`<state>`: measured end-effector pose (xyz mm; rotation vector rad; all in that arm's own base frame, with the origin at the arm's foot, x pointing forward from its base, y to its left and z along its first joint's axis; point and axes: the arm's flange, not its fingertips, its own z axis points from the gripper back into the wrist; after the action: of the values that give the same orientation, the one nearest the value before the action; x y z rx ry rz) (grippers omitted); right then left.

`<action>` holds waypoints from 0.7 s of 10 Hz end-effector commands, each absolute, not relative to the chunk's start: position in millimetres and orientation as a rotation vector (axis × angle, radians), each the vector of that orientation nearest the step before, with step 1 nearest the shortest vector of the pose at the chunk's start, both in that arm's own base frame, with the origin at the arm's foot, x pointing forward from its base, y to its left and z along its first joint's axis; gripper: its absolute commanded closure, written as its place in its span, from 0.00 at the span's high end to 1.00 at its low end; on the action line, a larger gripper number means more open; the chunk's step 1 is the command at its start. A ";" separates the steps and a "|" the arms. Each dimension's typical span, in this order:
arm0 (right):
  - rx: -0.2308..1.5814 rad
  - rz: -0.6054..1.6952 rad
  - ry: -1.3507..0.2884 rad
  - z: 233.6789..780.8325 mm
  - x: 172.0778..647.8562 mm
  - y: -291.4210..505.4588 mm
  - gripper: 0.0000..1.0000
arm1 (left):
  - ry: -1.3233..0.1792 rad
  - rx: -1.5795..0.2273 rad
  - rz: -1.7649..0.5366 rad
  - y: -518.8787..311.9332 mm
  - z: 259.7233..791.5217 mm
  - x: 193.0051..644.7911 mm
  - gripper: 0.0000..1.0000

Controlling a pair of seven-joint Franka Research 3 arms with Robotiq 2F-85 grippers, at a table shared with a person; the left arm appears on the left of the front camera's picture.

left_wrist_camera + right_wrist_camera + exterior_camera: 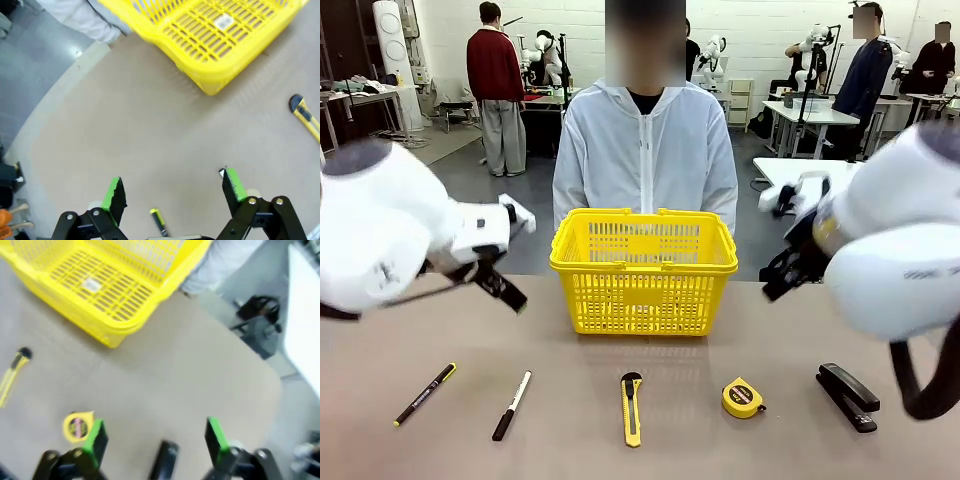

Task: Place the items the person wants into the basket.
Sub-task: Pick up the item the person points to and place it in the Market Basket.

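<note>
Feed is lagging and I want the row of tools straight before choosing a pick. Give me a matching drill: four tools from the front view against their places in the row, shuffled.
1. pen
2. utility knife
3. tape measure
4. stapler

A. end of the row on the robot's right
B. between the utility knife and the stapler
C. end of the row on the robot's left
D. level with the middle of the basket, on the robot's side

Pairs: 1-C, 2-D, 3-B, 4-A
</note>
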<state>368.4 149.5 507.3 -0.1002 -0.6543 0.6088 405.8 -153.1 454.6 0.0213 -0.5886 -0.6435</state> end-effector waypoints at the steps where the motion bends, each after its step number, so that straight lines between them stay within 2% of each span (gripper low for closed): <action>1: -0.134 0.555 -0.635 596.5 368.1 165.8 1.00 | -0.605 0.071 -0.676 -158.3 544.3 411.7 1.00; 4: -0.141 0.497 -0.646 660.0 370.0 172.0 1.00 | -0.673 0.124 -0.646 -163.1 630.0 405.7 1.00; 7: -0.168 0.477 -0.604 658.1 373.8 170.8 1.00 | -0.685 0.152 -0.617 -158.8 661.4 401.0 1.00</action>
<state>372.4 167.9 666.8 -0.1175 -0.6363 0.5111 398.6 -156.2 665.8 0.1189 -0.7059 -0.6414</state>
